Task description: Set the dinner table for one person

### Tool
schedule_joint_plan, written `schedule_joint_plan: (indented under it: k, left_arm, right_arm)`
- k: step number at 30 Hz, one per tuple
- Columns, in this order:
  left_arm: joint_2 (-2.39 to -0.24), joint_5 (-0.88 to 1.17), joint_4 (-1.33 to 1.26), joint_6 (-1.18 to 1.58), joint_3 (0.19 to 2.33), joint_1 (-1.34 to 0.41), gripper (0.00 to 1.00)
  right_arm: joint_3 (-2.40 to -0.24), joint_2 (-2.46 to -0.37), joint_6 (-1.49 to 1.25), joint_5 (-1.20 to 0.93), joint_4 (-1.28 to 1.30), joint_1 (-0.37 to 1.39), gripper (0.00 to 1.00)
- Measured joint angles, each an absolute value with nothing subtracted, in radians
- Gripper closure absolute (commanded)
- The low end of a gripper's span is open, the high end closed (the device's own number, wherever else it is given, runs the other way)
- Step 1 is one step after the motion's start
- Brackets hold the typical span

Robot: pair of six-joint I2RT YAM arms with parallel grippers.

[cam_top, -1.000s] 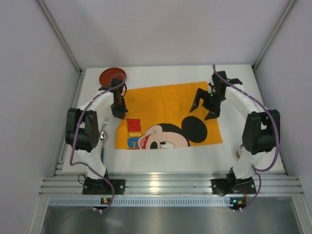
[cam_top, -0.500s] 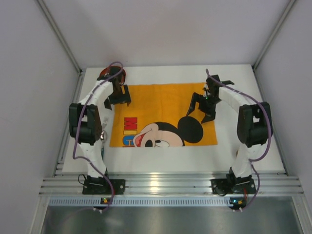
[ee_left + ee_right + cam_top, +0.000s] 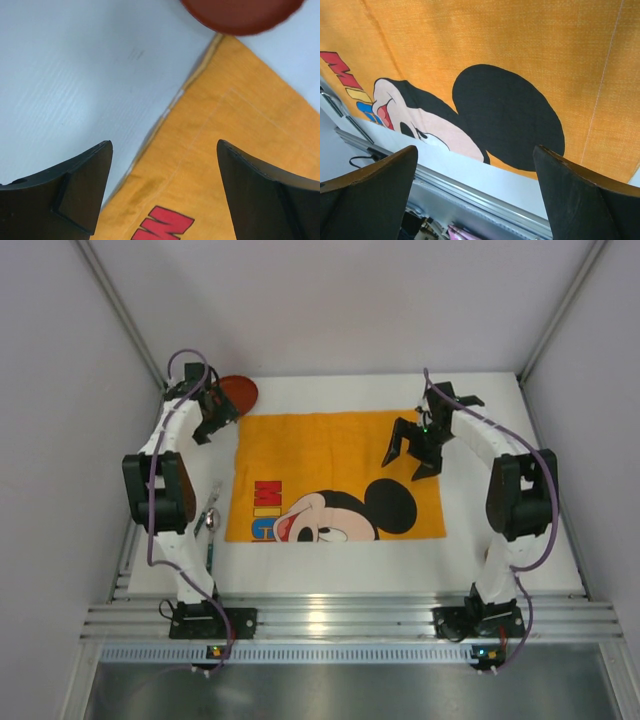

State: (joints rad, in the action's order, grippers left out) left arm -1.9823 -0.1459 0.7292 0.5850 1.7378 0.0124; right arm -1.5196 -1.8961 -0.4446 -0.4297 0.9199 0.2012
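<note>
Between the spread fingers of the left gripper (image 3: 165,150) lies the far-left edge of the orange Mickey Mouse cloth (image 3: 220,165), let go a moment ago. It is now drawn leftward and flat on the dinner table (image 3: 330,575). Just beyond those fingers sits the red plate (image 3: 240,15). The right gripper (image 3: 475,150) hovers wide and empty above the cloth. Judgement: cloth laid; plate likely next.

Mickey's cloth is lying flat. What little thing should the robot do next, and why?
Probably move the open left fingers forward to the red plate and take its rim. The orange cloth lies spread with nothing on it, and the plate sits just by its far left corner.
</note>
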Motion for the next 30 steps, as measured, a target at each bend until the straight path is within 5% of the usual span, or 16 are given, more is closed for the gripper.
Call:
schedule_joint_plan:
  k: [14,30]
  left_arm:
    - [-2.176,-0.002,0.393,0.859,1.721,0.147,0.24]
    - [-2.339,-0.028,0.366,0.979,1.879,0.143,0.47]
  right_arm:
    - [-1.621,-1.999,-0.42,-0.443,0.962,0.138,0.0]
    - [-1.721,-2.122,-0.419,-0.477,0.99,0.083,0.0]
